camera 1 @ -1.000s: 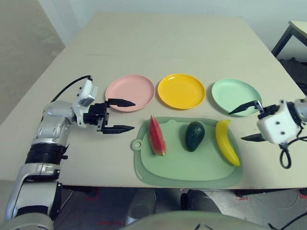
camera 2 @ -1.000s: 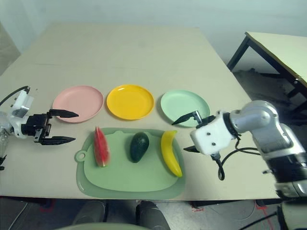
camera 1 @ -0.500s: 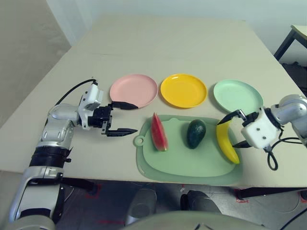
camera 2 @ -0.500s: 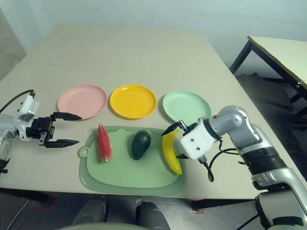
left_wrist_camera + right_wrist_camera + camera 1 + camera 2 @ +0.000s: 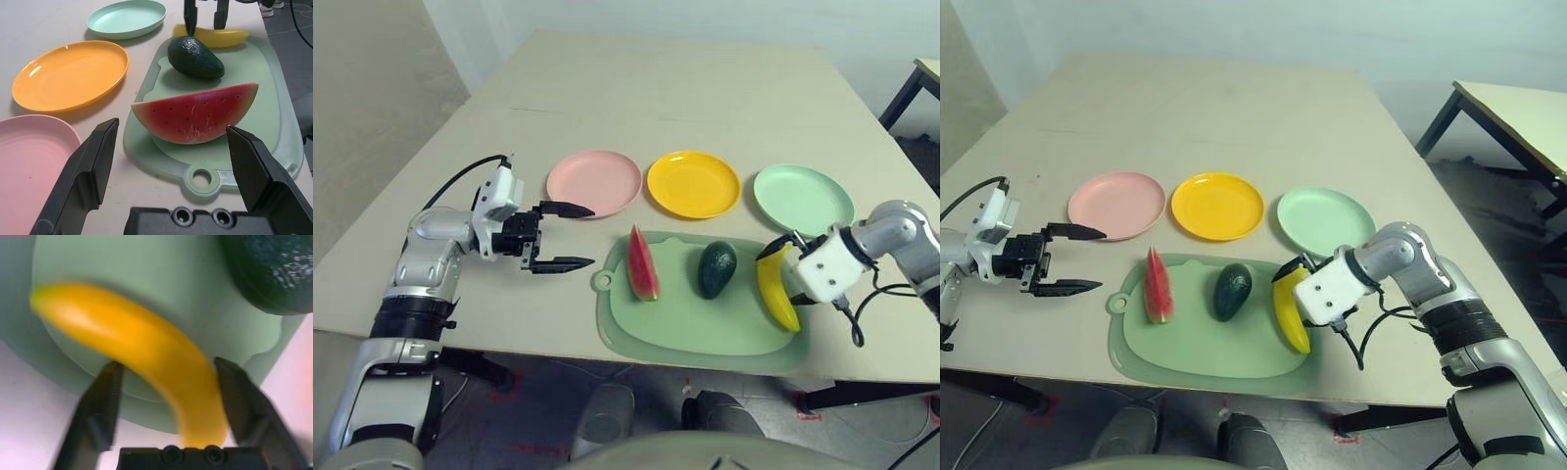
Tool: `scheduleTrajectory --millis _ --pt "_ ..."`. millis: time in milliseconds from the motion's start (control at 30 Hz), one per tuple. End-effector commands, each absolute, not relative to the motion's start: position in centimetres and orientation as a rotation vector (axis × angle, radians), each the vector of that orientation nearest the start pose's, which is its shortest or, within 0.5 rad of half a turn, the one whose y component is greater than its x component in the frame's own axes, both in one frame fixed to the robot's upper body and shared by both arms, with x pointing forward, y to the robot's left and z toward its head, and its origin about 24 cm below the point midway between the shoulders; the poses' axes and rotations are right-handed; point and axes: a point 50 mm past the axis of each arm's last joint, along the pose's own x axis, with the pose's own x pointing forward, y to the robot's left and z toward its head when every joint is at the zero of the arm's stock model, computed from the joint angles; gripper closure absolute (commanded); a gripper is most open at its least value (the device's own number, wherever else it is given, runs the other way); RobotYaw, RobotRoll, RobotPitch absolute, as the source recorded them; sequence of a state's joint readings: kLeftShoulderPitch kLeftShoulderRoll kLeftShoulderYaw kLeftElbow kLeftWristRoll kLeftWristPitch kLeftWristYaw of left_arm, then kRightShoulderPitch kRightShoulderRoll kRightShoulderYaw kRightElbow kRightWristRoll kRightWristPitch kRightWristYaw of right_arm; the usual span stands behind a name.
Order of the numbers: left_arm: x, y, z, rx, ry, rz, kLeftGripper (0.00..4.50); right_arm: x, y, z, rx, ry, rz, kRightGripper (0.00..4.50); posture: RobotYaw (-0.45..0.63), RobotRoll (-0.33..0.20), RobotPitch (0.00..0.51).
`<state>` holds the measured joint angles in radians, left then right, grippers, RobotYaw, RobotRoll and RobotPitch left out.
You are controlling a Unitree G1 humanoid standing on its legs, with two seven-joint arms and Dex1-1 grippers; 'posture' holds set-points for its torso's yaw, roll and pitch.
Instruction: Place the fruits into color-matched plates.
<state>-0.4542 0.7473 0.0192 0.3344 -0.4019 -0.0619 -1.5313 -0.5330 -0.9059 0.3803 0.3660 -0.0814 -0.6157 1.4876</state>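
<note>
On the pale green cutting mat [image 5: 700, 328] lie a red watermelon wedge [image 5: 642, 264], a dark green avocado [image 5: 717, 268] and a yellow banana [image 5: 775, 289]. Behind the mat stand the pink plate [image 5: 594, 183], the yellow-orange plate [image 5: 693, 183] and the mint green plate [image 5: 803, 198], all bare. My right gripper [image 5: 782, 271] is open with one finger on each side of the banana [image 5: 146, 347]. Left of the mat, my left gripper [image 5: 593, 235] hangs open and holds nothing, pointing at the watermelon [image 5: 195, 117].
The beige table [image 5: 656, 98] stretches far behind the plates. A second table [image 5: 1518, 108] with dark legs stands off to the right. The mat's near edge lies close to the table's front edge.
My right gripper has moved left from beside the green plate down to the banana and now straddles it. The left gripper has hardly moved. The camera has shifted a little.
</note>
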Motion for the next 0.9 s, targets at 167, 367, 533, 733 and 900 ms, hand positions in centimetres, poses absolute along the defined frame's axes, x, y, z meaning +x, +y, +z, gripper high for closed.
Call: scheduleTrajectory --millis 167,367,533,733,900 --pt "28.8 23.3 14.7 0.386 0.046 -1.423 0.00 26.8 -23.0 11.8 -1.302 0.338 1.692 2.83 0.22 0.000 0.058" --pt "28.9 23.0 14.7 0.362 0.074 -1.441 0.00 27.8 -24.0 14.7 -1.317 0.359 1.607 2.83 0.20 0.000 0.059" --pt "29.4 22.9 15.1 0.330 0.056 -1.401 0.00 31.8 -27.0 19.7 -1.341 0.362 1.252 2.83 0.18 0.000 0.057" --pt "30.5 21.8 15.5 0.333 0.012 -1.327 0.00 34.3 -28.3 20.7 -1.334 0.354 1.036 2.83 0.18 0.000 0.054" --pt "30.9 21.7 15.5 0.343 0.022 -1.277 0.00 35.6 -26.5 20.7 -1.326 0.270 1.015 2.83 0.18 0.000 0.057"
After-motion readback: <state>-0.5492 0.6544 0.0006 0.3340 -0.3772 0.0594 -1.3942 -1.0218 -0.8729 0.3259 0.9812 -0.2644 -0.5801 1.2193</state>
